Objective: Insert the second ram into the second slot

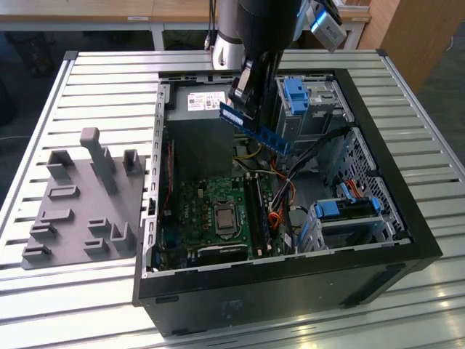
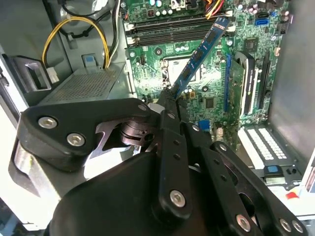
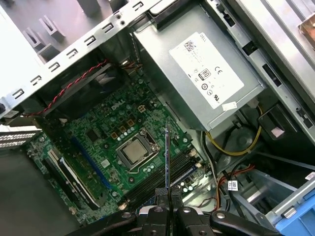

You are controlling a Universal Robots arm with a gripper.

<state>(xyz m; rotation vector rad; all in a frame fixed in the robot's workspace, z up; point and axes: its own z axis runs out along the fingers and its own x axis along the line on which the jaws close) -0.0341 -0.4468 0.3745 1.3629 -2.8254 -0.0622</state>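
Gripper (image 2: 170,100) was clamped shut around middle of second ram (image 2: 199,54). Ram jutted out beyond fingertips, well above memory slots (image 3: 162,178). Judged light, stiff, thin, fragile. Best pinched on flat faces near middle, off contacts.

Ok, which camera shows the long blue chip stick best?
The second wrist view: the thin blue circuit-board strip shows its chip-dotted face over the green motherboard. The exterior view shows it smaller, tilted above the open black computer case. The first wrist view sees it edge-on, a thin line.
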